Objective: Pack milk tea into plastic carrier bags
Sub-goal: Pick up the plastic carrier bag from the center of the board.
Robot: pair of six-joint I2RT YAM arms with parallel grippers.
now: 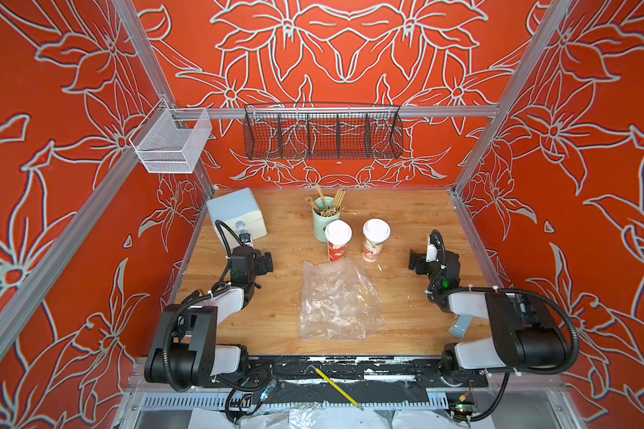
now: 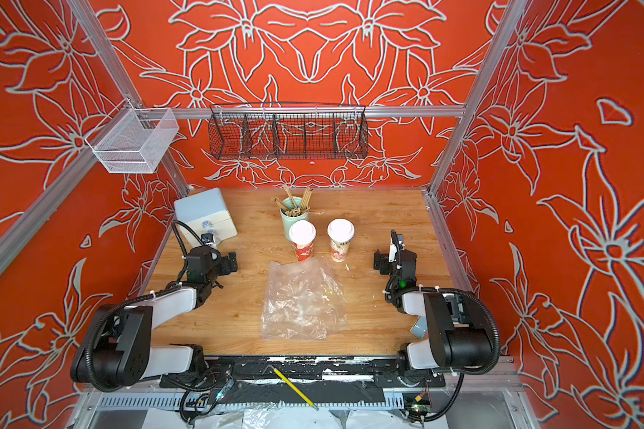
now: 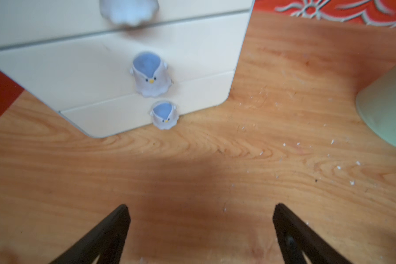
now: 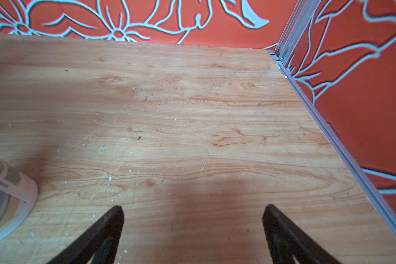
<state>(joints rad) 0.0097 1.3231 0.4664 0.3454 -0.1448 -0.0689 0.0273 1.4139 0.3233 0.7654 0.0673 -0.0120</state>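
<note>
left gripper (image 3: 200,205) spread wide and empty, right gripper (image 4: 192,206) likewise, crinkled clear bag (image 1: 337,301) flat, red cup (image 1: 337,241), cream cup (image 1: 374,240) upright

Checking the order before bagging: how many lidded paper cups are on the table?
2. The red cup stands in front of the green stick holder; the cream cup beside it, on the robot's right; both behind the plastic bag. None seems hidden.

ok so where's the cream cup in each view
Both top views: cream cup upright mid-table, beside the red cup, beyond the plastic bag.
Left wrist: not in it.
Right wrist: only its base, cut off at the frame edge.
Shared landmark: the wooden table.
</note>
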